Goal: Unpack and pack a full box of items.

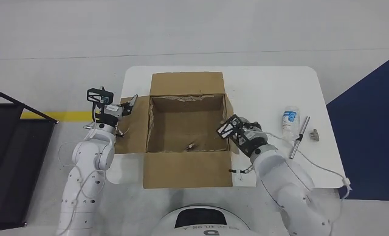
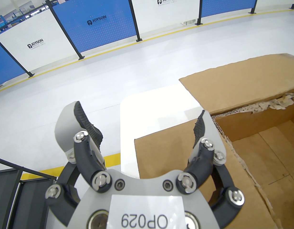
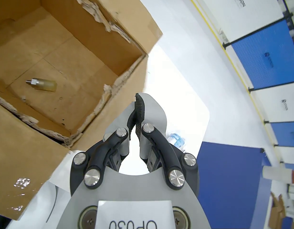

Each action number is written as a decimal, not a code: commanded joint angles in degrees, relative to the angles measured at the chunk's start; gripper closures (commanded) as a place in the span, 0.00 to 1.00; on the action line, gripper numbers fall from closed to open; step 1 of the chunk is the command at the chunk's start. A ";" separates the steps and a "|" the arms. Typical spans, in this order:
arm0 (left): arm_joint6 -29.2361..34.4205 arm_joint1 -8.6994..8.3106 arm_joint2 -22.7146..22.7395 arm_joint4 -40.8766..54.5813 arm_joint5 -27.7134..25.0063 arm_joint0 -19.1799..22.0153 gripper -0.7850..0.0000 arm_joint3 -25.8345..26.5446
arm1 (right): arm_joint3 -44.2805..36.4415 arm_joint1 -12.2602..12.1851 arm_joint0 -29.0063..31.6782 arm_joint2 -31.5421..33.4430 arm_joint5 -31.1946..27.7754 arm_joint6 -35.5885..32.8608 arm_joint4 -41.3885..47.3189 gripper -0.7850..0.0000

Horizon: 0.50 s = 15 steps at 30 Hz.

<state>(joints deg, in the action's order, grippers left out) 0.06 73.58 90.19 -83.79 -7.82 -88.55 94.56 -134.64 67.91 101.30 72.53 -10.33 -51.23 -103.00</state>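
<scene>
While the box [image 1: 185,123] sits open on the desk [image 1: 267,90], one small vial [image 3: 42,84] lies on its floor. The left jaws are wide open and empty over the left flap [image 1: 138,135]; the right jaws are shut and empty by the right wall. A bottle [image 1: 289,119], a rod [image 1: 299,137] and a grey part [image 1: 313,135] lie on the desk right of the box.

Open brown cardboard box [image 1: 185,85], flaps spread; a small yellowish cylinder [image 3: 42,84] lies on its floor. Right of the box lie a bottle [image 1: 289,119], metal rod [image 1: 299,137] and grey part [image 1: 313,135].
</scene>
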 commanded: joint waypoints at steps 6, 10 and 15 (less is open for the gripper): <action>0.00 0.00 0.00 0.00 0.00 0.00 0.00 0.00 | 0.38 -0.79 16.37 19.22 0.82 13.15 12.99 1.00; 0.00 0.00 0.00 0.00 0.00 0.00 0.00 0.00 | 0.78 -0.85 20.50 23.37 -0.42 18.09 15.91 1.00; 0.00 0.00 0.00 0.00 0.00 0.00 0.00 0.00 | 0.19 -0.76 22.54 24.41 -0.05 20.27 16.19 1.00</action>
<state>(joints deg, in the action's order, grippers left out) 0.06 73.58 90.19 -83.79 -7.82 -88.55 94.56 -134.36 67.13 123.67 96.92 -10.44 -31.27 -86.89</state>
